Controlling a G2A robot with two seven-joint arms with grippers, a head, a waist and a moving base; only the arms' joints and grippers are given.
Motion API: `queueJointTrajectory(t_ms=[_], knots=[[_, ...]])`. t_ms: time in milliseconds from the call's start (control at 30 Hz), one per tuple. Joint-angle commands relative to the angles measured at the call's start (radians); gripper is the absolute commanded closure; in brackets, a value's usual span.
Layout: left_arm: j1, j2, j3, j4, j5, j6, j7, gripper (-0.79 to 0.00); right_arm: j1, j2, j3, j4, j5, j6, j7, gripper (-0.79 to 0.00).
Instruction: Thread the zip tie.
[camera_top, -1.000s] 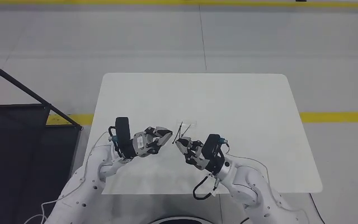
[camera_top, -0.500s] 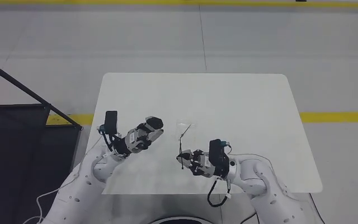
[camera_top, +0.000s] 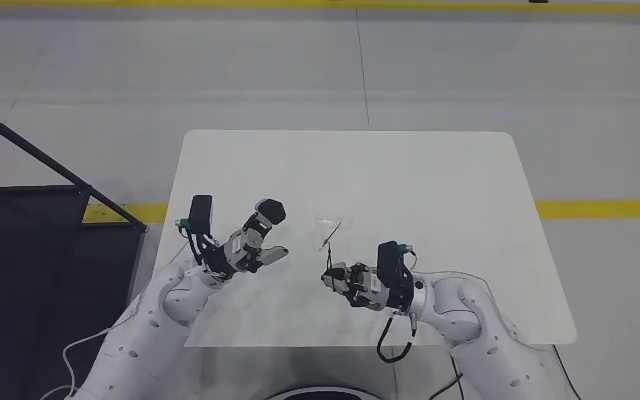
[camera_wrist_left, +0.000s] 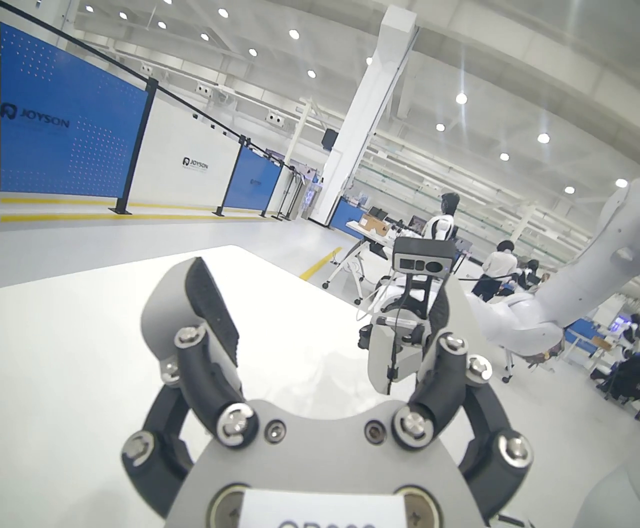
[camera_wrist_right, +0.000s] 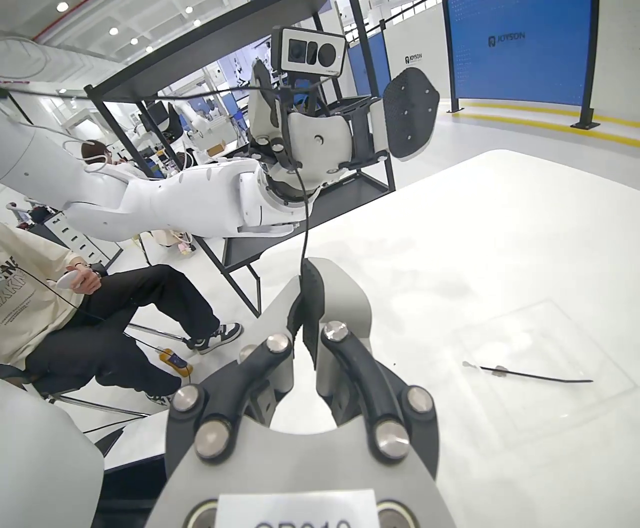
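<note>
Right wrist view: right claw (camera_wrist_right: 306, 286) was clamped on a black zip tie (camera_wrist_right: 303, 235), its strap standing up out of the grip, likely offered for threading; a spare tie (camera_wrist_right: 535, 374) lay on a clear sheet (camera_wrist_right: 550, 325).
Left wrist view: left claw (camera_wrist_left: 325, 320) gaped wide, empty, aimed at the held tie, seemingly ready to take its free end.
Top view: both claws faced each other above the tabletop (camera_top: 450, 200).

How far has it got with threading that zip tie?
Picked up: the right gripper is shut on a black zip tie, standing upright above the table. In hand: the left gripper, open and empty, is raised nearby. Left: the threading itself; no loop shows yet. A spare tie lies on the table.
</note>
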Motion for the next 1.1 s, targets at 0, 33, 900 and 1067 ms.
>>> queueJointTrajectory(t_ms=[0,33,900,1067], knots=[[-0.008,0.001,0.028,0.004,-0.124,-0.004,-0.07,-0.785,0.01,-0.002,-0.013,0.01,0.005,0.001,0.017,0.0],[-0.013,0.004,0.046,0.004,-0.198,-0.004,-0.121,-0.785,0.024,-0.002,-0.025,0.023,0.015,-0.029,0.032,0.0],[-0.129,0.081,0.134,0.051,-1.237,0.138,-1.187,-0.32,0.289,0.062,-0.297,0.18,0.232,-0.103,0.077,0.0],[-0.141,0.071,0.137,0.074,-1.269,0.142,-1.178,-0.314,0.322,0.076,-0.343,0.192,0.244,-0.103,0.053,0.0]])
